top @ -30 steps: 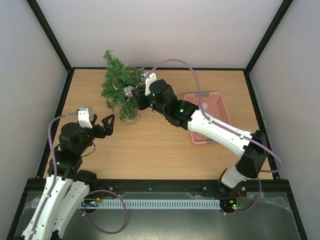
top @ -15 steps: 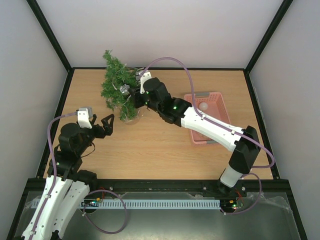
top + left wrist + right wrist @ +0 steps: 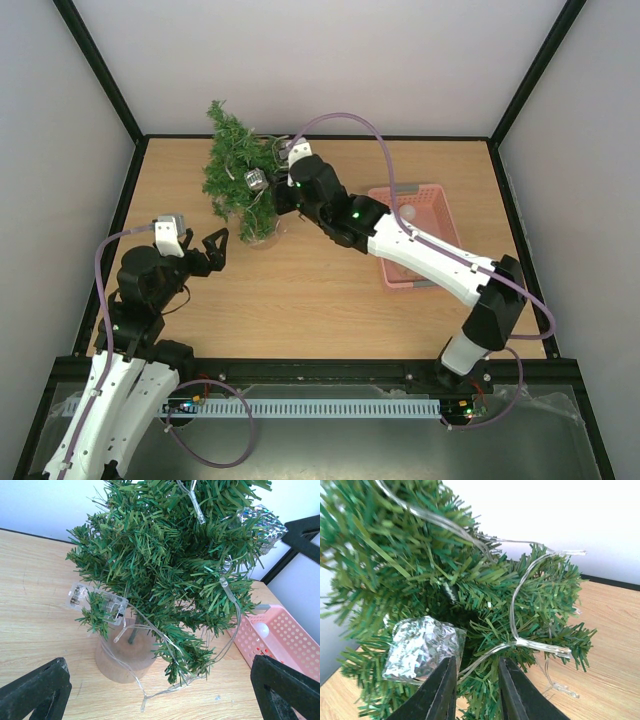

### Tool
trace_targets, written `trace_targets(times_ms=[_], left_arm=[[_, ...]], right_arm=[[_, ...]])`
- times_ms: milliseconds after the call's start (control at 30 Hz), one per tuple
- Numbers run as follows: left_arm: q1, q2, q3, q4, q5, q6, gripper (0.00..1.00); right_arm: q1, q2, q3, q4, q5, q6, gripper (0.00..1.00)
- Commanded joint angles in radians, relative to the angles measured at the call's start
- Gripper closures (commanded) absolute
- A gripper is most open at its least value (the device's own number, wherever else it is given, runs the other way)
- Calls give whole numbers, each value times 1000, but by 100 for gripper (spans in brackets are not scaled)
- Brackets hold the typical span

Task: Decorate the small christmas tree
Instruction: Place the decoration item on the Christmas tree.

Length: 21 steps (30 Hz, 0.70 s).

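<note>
The small christmas tree (image 3: 235, 165) stands at the table's back left on a pale round base (image 3: 120, 655). A clear light string (image 3: 150, 630) with a small clear box (image 3: 97, 602) hangs through its branches. A silver foil ornament (image 3: 254, 180) sits among the needles on the tree's right side. My right gripper (image 3: 476, 662) is at that side, jaws a narrow gap apart. The ornament (image 3: 422, 647) lies just outside its left finger, and only needles and a strand of wire cross the gap. My left gripper (image 3: 215, 245) hovers wide open and empty in front of the tree (image 3: 165, 555).
A pink perforated basket (image 3: 440, 200) lies to the right of the tree, partly under my right arm, with a white ball (image 3: 408, 212) inside. The back wall stands close behind the tree.
My right gripper pushed in toward the tree with the silver ornament, narrowed its jaws a little, then eased back slightly. The ornament stays among the branches. The left arm has not moved.
</note>
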Motion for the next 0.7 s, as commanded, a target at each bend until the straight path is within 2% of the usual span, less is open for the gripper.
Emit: trace_targets(times_ms=[0, 233, 367, 500, 667], left_arm=[[-3, -9, 13, -2, -12, 3, 1], [-3, -9, 14, -3, -13, 2, 1], [-3, -9, 15, -2, -12, 2, 1], [-2, -11, 14, -3, -13, 3, 1], [-3, -10, 15, -3, -14, 4, 1]], right_arm=[[5, -67, 27, -25, 4, 20, 77], [21, -57, 26, -8, -44, 51, 75], [32, -49, 23, 6, -52, 56, 69], [33, -29, 29, -1, -23, 48, 64], [32, 3, 75, -28, 59, 15, 66]])
